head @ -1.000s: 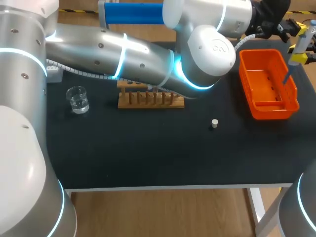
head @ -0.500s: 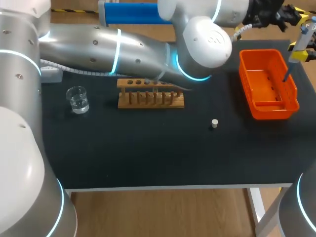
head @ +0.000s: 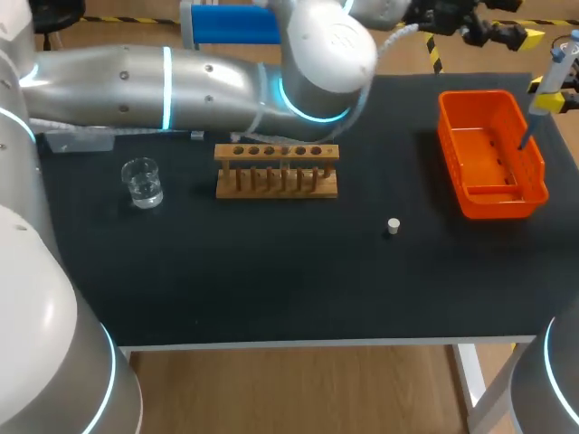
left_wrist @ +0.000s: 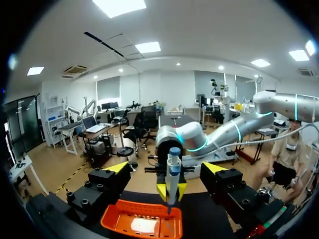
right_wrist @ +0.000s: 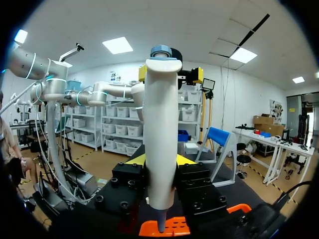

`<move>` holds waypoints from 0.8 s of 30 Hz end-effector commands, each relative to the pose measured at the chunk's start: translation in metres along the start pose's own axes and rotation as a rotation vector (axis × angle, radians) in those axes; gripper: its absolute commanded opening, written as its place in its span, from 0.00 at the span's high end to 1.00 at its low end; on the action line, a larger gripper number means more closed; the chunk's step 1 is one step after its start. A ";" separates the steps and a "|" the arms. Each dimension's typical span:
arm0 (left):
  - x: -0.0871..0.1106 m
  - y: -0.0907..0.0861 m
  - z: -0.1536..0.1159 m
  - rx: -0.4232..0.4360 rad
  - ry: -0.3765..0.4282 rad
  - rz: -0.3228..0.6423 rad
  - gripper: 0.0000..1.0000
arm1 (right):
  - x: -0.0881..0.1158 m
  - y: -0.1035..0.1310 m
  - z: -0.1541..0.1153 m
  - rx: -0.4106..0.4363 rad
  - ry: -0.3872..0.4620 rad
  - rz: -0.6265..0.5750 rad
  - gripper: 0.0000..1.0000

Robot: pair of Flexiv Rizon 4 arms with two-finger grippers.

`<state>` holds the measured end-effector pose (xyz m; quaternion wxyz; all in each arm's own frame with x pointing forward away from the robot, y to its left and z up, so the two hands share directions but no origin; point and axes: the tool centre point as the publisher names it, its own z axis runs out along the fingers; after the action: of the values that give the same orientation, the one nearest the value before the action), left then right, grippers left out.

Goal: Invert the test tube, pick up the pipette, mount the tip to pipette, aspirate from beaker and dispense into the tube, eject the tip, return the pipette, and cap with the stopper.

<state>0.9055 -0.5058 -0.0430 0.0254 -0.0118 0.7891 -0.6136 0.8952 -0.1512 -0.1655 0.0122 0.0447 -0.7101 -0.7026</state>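
My right gripper (head: 547, 101) hangs at the far right, shut on the white pipette (head: 554, 68), whose dark tip points down into the orange bin (head: 493, 194). In the right wrist view the pipette (right_wrist: 162, 124) stands upright between my yellow fingertips (right_wrist: 135, 160). My left gripper (head: 493, 27) is at the back right, facing the pipette (left_wrist: 172, 172) with its fingers (left_wrist: 117, 167) wide open and nothing between them. The wooden tube rack (head: 276, 170) stands mid-table; I cannot make out a tube in it. A glass beaker (head: 142, 182) sits at the left and a small white stopper (head: 393, 226) lies right of centre.
My left arm (head: 181, 81) stretches across the back of the table above the rack. A pale flat object (head: 77, 141) lies partly under it at the back left. The orange bin (left_wrist: 142, 226) sits under both grippers.
My left arm has swung up and back, uncovering the rack it was hanging over. The right gripper with the pipette has stayed over the bin.
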 end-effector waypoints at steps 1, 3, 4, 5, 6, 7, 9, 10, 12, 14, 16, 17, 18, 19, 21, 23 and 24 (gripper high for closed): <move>0.005 0.013 -0.031 0.168 0.073 -0.001 0.00 | 0.000 0.001 -0.001 0.002 0.001 0.000 1.00; 0.008 0.017 -0.039 0.169 0.071 -0.010 0.00 | 0.000 0.001 -0.001 0.002 0.001 0.000 1.00; 0.010 0.019 -0.043 0.173 0.064 -0.011 0.00 | 0.000 0.001 -0.001 0.002 0.001 0.000 1.00; 0.011 0.021 -0.047 0.172 0.058 -0.013 0.00 | 0.000 0.001 -0.001 0.002 0.001 0.000 1.00; 0.013 0.023 -0.052 0.173 0.053 -0.015 0.00 | 0.000 0.001 -0.001 0.002 0.001 0.000 1.00; 0.015 0.025 -0.056 0.177 0.046 -0.016 0.00 | 0.000 0.001 -0.001 0.002 0.001 0.000 1.00; 0.019 0.029 -0.065 0.185 0.029 -0.020 0.00 | 0.000 0.001 -0.001 0.002 0.001 0.000 1.00; 0.021 0.031 -0.069 0.189 0.022 -0.023 0.00 | 0.000 0.001 -0.001 0.002 0.001 0.000 1.00; 0.026 0.036 -0.077 0.190 0.011 -0.030 0.00 | 0.000 0.001 -0.001 0.002 0.001 0.000 1.00; 0.030 0.041 -0.085 0.197 -0.002 -0.034 0.00 | 0.000 0.001 -0.001 0.002 0.001 0.000 1.00; 0.035 0.046 -0.093 0.210 -0.012 -0.040 0.00 | 0.000 0.001 -0.001 0.002 0.001 0.000 1.00; 0.037 0.050 -0.097 0.213 -0.014 -0.042 0.00 | 0.000 0.001 -0.001 0.002 0.001 0.000 1.00; 0.040 0.053 -0.101 0.221 -0.016 -0.046 0.00 | 0.000 0.001 -0.001 0.002 0.001 0.000 1.00; 0.042 0.057 -0.105 0.229 -0.022 -0.049 0.00 | 0.000 0.001 -0.001 0.002 0.001 0.000 1.00; 0.046 0.065 -0.113 0.243 -0.037 -0.056 0.00 | 0.000 0.001 -0.001 0.002 0.001 0.000 1.00; 0.049 0.073 -0.122 0.260 -0.048 -0.061 0.00 | 0.000 0.001 -0.001 0.002 0.001 0.000 1.00; 0.050 0.077 -0.126 0.265 -0.056 -0.066 0.00 | 0.000 0.001 -0.001 0.002 0.001 0.000 1.00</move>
<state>0.8608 -0.3942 -0.0820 0.0190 -0.0497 0.7787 -0.6251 0.8952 -0.1511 -0.1655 0.0121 0.0447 -0.7101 -0.7026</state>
